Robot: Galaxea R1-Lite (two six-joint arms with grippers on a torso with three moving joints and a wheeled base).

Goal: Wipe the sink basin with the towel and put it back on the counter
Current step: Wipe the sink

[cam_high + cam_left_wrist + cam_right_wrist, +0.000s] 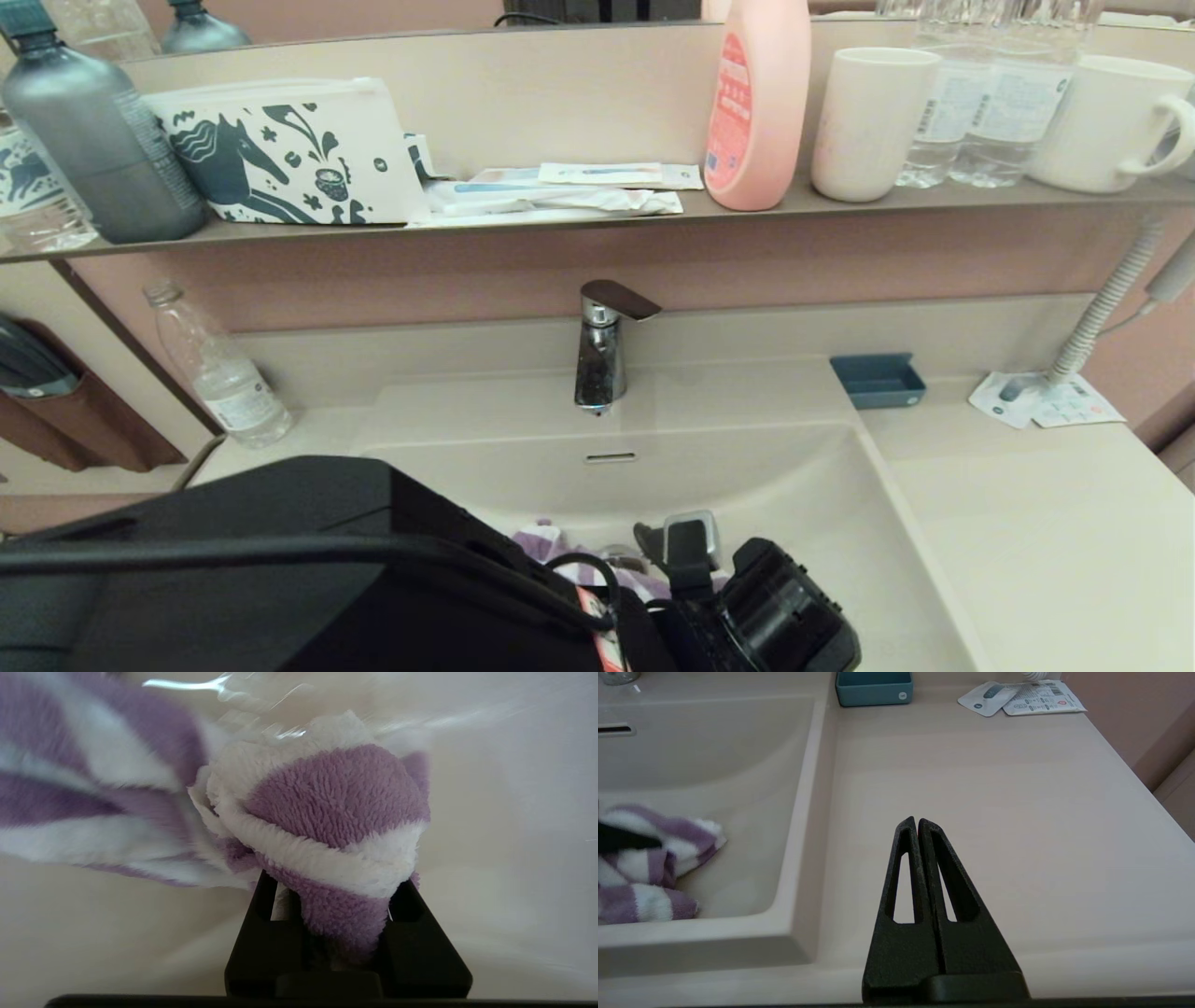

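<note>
- One left tool (336, 933), down inside the basin (803, 504), fingers clamped on a bunched fold of the towel (336, 807).
- One towel, purple and white striped; it lies low in the basin, well inside the right wall, the rest trailing loose beside the grip.
- One right tool (918, 828), fingers pressed together, holding nothing, over the tabletop (994, 812) near its front edge, right of the basin.
- One faucet (602, 350) at the basin's back edge.
- One blue tray (878, 381) on the tabletop by the basin's back right corner; two sachets (1046, 401) near the back right corner.
- One clear bottle (219, 373) at the back left.
- Shelf (840, 205) above: one horse-print pouch (289, 149), one pink bottle (758, 103), two white cups (868, 121).
</note>
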